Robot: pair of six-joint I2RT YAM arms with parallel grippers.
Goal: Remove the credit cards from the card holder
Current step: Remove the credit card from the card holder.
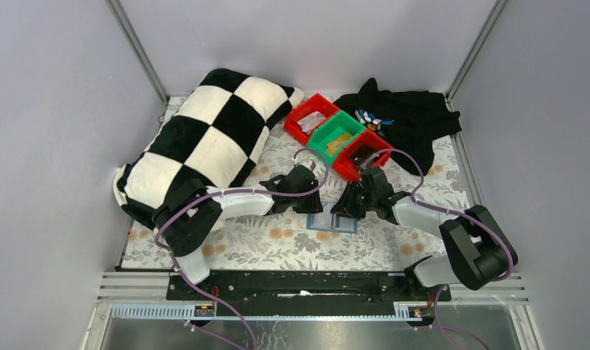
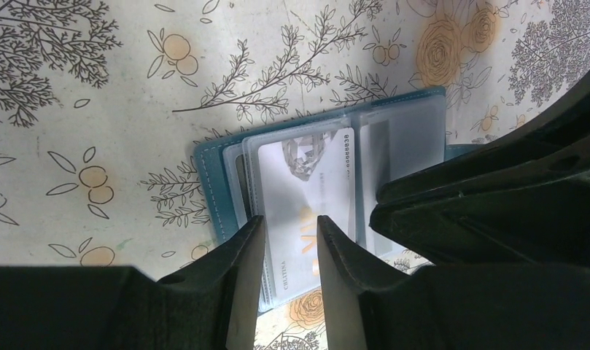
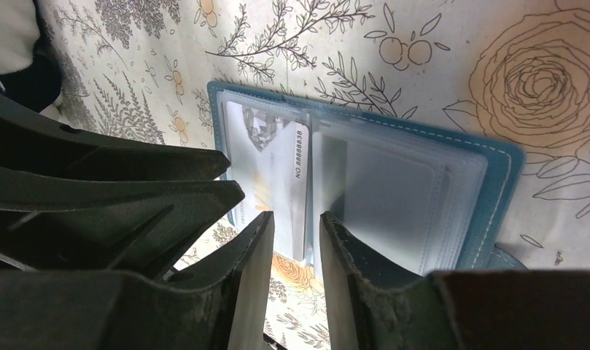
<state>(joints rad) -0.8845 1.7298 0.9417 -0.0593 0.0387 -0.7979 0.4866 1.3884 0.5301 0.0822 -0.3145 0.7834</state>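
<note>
From above, the open card holder (image 1: 332, 222) lies flat on the flowered worktop (image 1: 277, 244). In my left wrist view, my left end effector (image 2: 290, 222) stands narrowly parted over a pale credit card (image 2: 306, 182) that sticks out of the holder. In my right wrist view, my right end effector (image 3: 297, 217) is just as narrow, above the holder's middle fold.

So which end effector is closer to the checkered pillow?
Left. The left end effector sits just right of the pillow; the right end effector is farther right, across the card holder.
</note>
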